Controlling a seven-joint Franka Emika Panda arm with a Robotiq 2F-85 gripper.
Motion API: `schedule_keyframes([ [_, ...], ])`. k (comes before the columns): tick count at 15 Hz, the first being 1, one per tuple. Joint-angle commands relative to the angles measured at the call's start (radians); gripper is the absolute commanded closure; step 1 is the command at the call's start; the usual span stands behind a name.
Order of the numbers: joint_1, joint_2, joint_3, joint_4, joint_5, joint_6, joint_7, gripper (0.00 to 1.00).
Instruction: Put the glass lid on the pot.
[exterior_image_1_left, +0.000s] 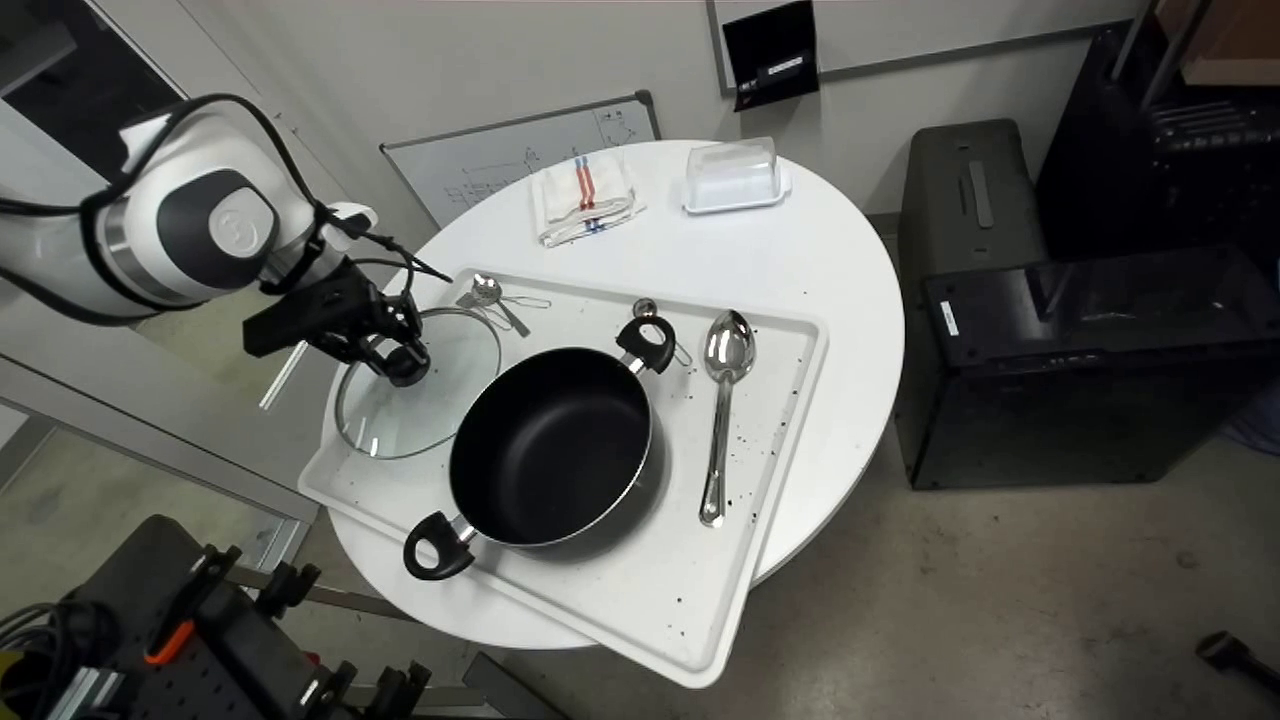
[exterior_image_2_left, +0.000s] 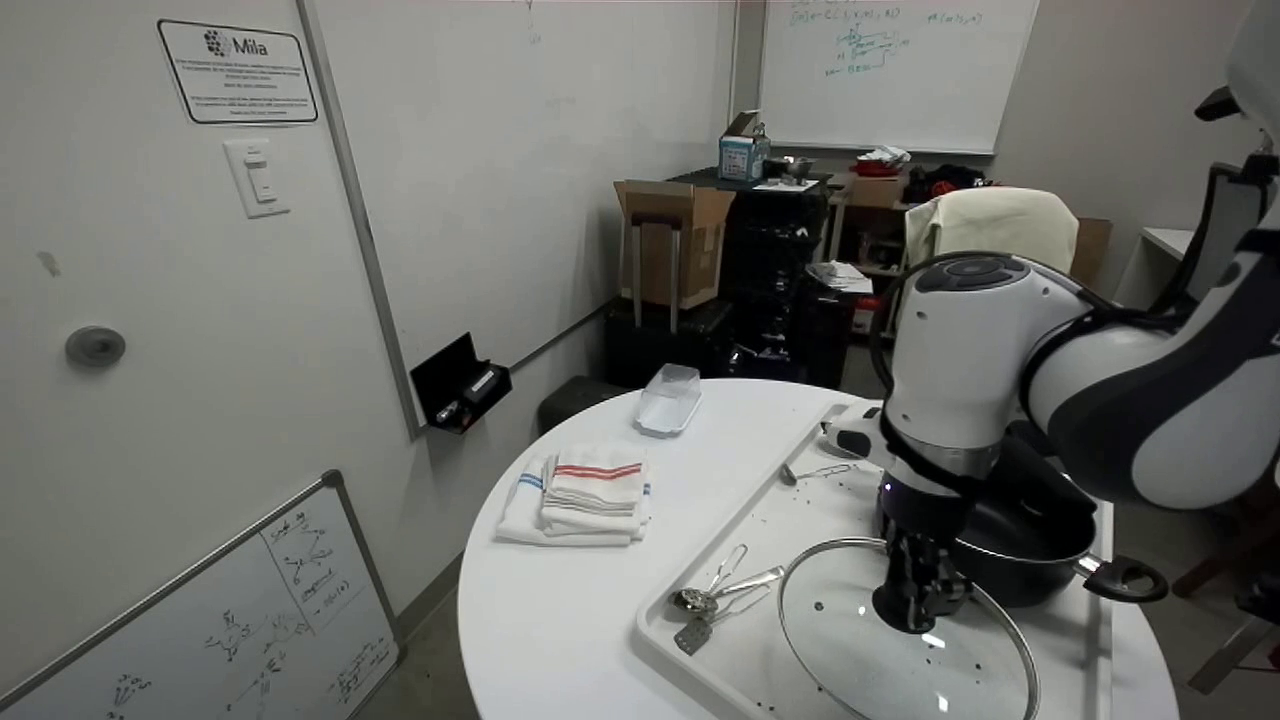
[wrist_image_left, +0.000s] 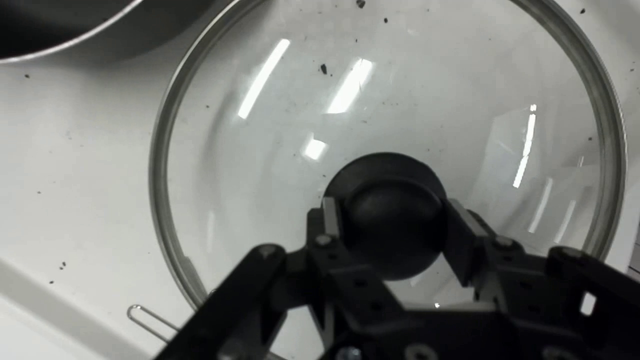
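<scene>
Glass lid (wrist_image_left: 387, 120): clear disc with a thin metal rim, just left of the pot (exterior_image_1_left: 555, 450) in an exterior view, over the left part of the tray (exterior_image_1_left: 640, 600); whether it rests there or is slightly raised, I cannot tell.
Knob (wrist_image_left: 392, 230): black, at the lid's middle, between the finger pads (wrist_image_left: 331, 220).
Gripper (wrist_image_left: 394, 212): jaws narrowed onto the knob, a pad against each side.
Arm (exterior_image_1_left: 190, 220): white and grey with black cables, reaching from the left in an exterior view, its wrist over the lid.
Pot: round, black, upright on the tray between the lid and the spoon (exterior_image_1_left: 725, 385), its dark inside in plain view.
Pot handles (exterior_image_1_left: 458, 560): two black loops, one near left, one far right in an exterior view.
Spoon: large, shiny metal, lying right of the pot, bowl at the far end.
Small utensils (exterior_image_2_left: 696, 601): metal, clustered at the tray's far-left corner, just beside the lid.
Small ladle (exterior_image_2_left: 790, 475): metal, just beyond the pot's far handle.
Tray: white, with a raised rim and scattered dark specks (wrist_image_left: 324, 69).
Table (exterior_image_1_left: 840, 280): round, white, the tray's near corner hanging past its edge.
Towels (exterior_image_1_left: 585, 195): white, folded, striped red and blue, at the table's far side.
Covered dish (exterior_image_1_left: 735, 180): white base, clear cover, right of the towels.
</scene>
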Motion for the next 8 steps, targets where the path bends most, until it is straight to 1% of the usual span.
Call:
schedule_keyframes([
  [1, -0.018, -0.146, 0.030, -0.094, 0.035, -0.066, -0.043, 0.75],
  [5, -0.014, -0.253, 0.035, -0.157, 0.033, -0.100, -0.051, 0.75],
  [8, -0.011, -0.307, 0.027, -0.185, 0.030, -0.123, -0.046, 0.75],
])
